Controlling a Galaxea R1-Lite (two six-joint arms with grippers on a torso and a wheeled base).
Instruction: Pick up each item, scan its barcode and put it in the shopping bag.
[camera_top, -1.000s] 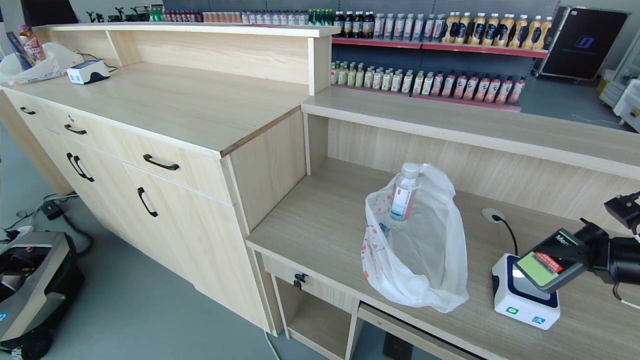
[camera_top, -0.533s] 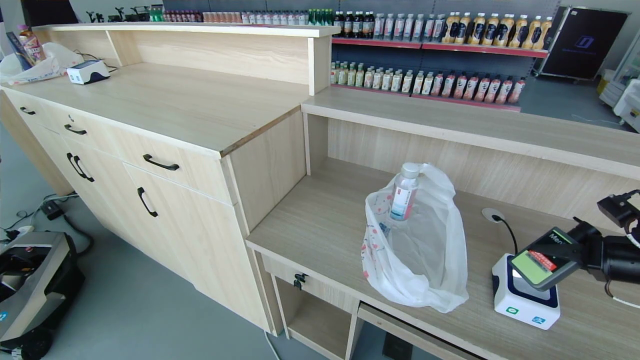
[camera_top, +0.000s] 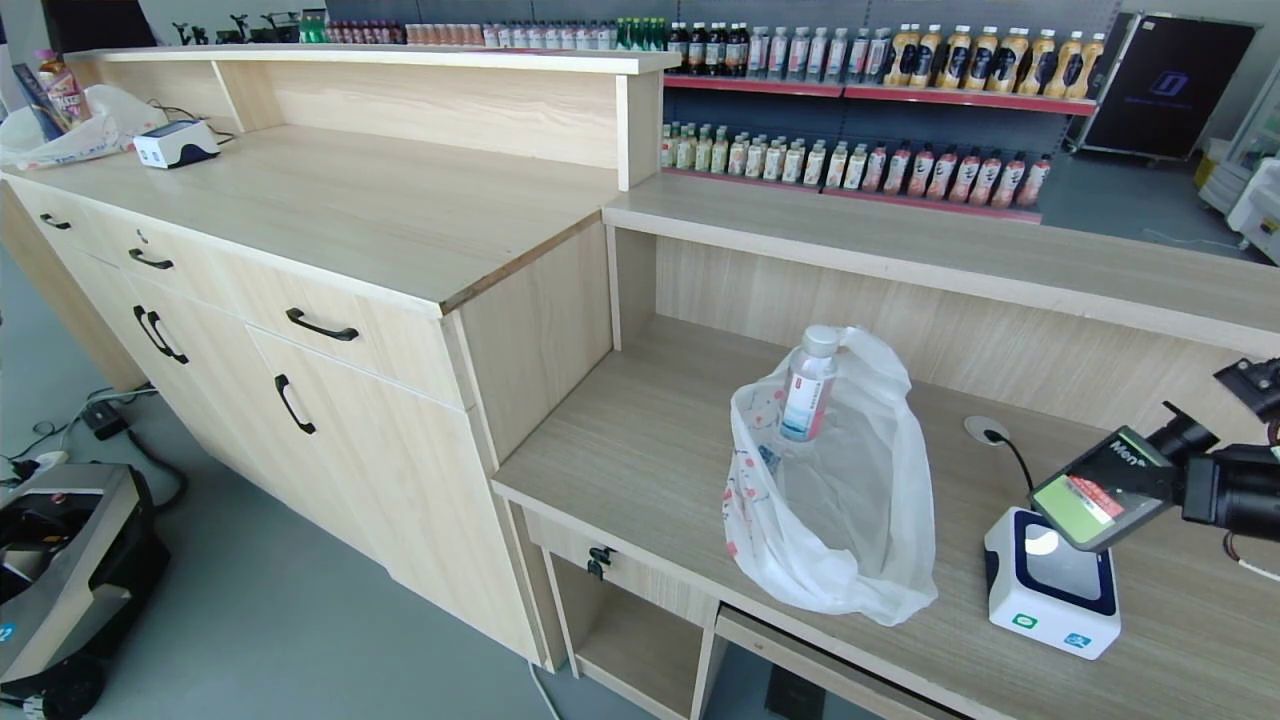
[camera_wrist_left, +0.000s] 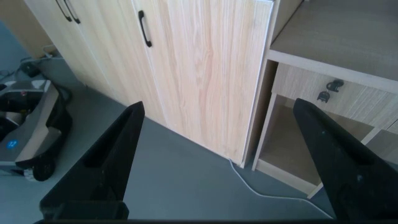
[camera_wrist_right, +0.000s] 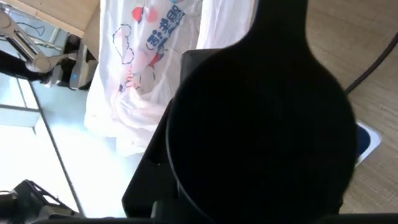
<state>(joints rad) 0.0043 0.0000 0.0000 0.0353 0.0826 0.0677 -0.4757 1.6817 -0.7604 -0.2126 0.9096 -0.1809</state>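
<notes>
Shopping bags: we count two, the near bag (camera_top: 840, 520) and the far-left bag (camera_top: 70, 135).
Barcode scanners: we count two, the near-right scanner (camera_top: 1050, 600) and the far-left scanner (camera_top: 175, 143).
Bottles in the near bag: one clear bottle (camera_top: 806, 385).
Boxes: one flat dark box (camera_top: 1095, 487).
Handles: we see six black handles (camera_top: 322, 325).
Shelf bottles (camera_top: 850, 165): too many for us to count.

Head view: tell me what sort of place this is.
Likely a shop checkout, perhaps a mock-up: shelves of bottled drinks, a barcode scanner on the wooden counter, and a shopping bag holding a bottle beside it.
</notes>
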